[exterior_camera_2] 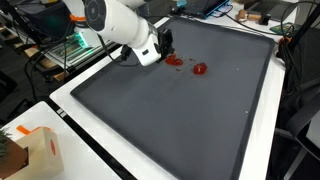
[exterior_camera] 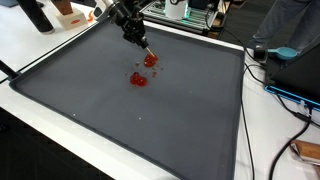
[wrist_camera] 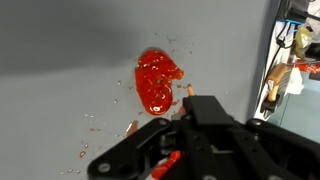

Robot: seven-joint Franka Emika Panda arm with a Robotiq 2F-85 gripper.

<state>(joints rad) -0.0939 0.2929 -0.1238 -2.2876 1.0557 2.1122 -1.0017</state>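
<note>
The gripper point(exterior_camera: 146, 52) hangs low over the gray mat point(exterior_camera: 180, 120), upper middle of an exterior view, just beside a red smear point(exterior_camera: 151, 60). A second red blob point(exterior_camera: 138, 79) lies near, lower left. The claw is closed on a thin stick.

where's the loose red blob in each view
Exterior view: red blob just below-left of the gripper.
Exterior view: red blob right of the gripper.
Wrist view: red blob at the bottom, mostly hidden behind the gripper.
Shared landmark: the gripper, with a second red bit at its tips.
</note>
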